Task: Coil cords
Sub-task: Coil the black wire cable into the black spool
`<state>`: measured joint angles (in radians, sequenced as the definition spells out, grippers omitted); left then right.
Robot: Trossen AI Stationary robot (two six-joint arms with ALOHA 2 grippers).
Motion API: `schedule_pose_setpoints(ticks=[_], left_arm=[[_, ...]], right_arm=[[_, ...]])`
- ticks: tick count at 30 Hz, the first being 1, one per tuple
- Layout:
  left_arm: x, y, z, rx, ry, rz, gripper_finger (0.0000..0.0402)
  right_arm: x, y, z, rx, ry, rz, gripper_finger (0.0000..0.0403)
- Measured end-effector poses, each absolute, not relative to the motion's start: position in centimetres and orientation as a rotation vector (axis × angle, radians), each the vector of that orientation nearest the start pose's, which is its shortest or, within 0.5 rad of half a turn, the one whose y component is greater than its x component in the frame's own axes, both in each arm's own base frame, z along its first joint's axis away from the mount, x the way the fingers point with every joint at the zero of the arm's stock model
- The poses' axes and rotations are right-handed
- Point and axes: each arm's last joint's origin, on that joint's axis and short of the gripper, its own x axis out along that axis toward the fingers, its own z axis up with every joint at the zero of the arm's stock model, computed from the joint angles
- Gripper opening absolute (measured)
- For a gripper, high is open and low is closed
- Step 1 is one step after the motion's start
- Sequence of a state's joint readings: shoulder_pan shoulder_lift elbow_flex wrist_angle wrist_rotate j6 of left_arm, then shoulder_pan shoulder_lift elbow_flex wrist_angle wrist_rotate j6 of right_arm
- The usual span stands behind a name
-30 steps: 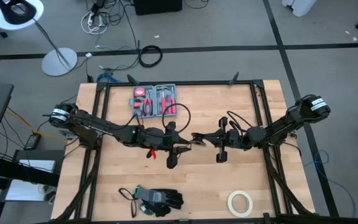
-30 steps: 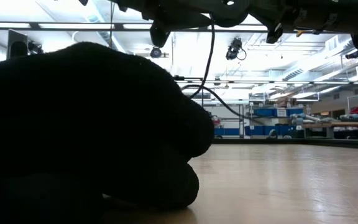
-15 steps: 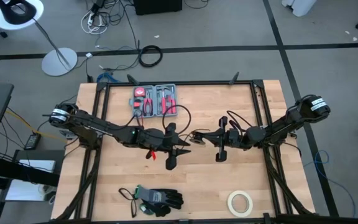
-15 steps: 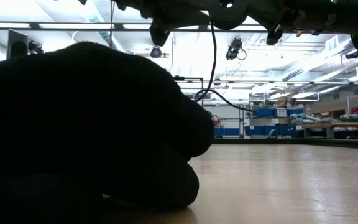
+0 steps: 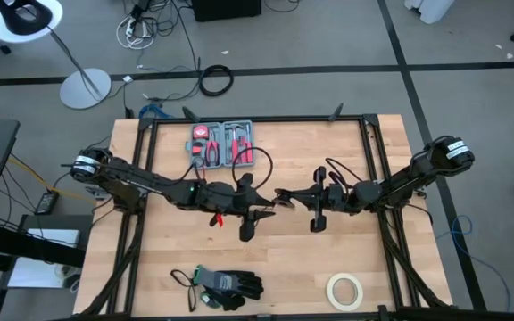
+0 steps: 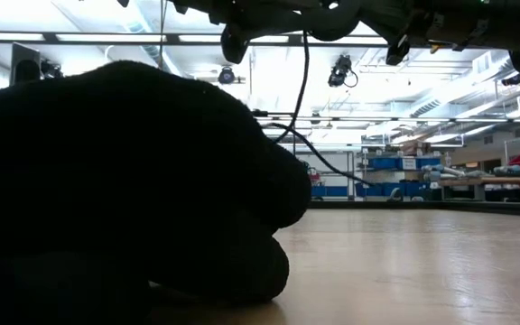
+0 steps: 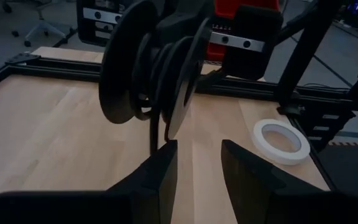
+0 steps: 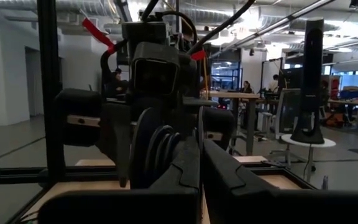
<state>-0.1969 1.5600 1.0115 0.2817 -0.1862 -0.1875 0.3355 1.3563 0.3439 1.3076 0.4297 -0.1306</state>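
Held up in the air, on the near side of the red-and-grey plastic tool case (image 5: pixel 222 144) and apart from it, over the table middle: the thin black cord (image 7: pixel 148 68), wound on a small black spool, with a loose tail hanging down. Pinched at the edge by the right gripper (image 5: pixel 286 197), fingers pressed narrow on it. Facing the spool from the other side, the left gripper (image 7: pixel 197 163), fingers part open and holding nothing, with the tail just above the gap between them. Three risks to judge from here. First, a slip — only a thin pinch on a round edge, so probably enough of a tug on the tail to drag the spool out or to turn it in the grip. Second, unwinding: with the tail free, easy to lose the outer turns on any tilt or shake. Third, a knock between the two grippers, very near to each other in the view from above. Hard also to check from table height — most of that view blocked by the black fabric gloves (image 6: pixel 125 181), lying far from the tool case, by the opposite table edge. Safer to close on the tail slowly, with a gentle pull.
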Motion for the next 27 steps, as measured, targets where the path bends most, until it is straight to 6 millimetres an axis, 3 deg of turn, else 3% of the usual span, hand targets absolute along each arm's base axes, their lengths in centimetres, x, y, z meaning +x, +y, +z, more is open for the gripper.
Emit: schedule_pose_setpoints(ticks=[27], left_arm=[[34.7, -6.0, 27.5, -0.126, 0.158, 0.064, 0.0122]], right_arm=[[22.5, 6.6, 21.3, 0.003, -0.274, -0.094, 0.0]])
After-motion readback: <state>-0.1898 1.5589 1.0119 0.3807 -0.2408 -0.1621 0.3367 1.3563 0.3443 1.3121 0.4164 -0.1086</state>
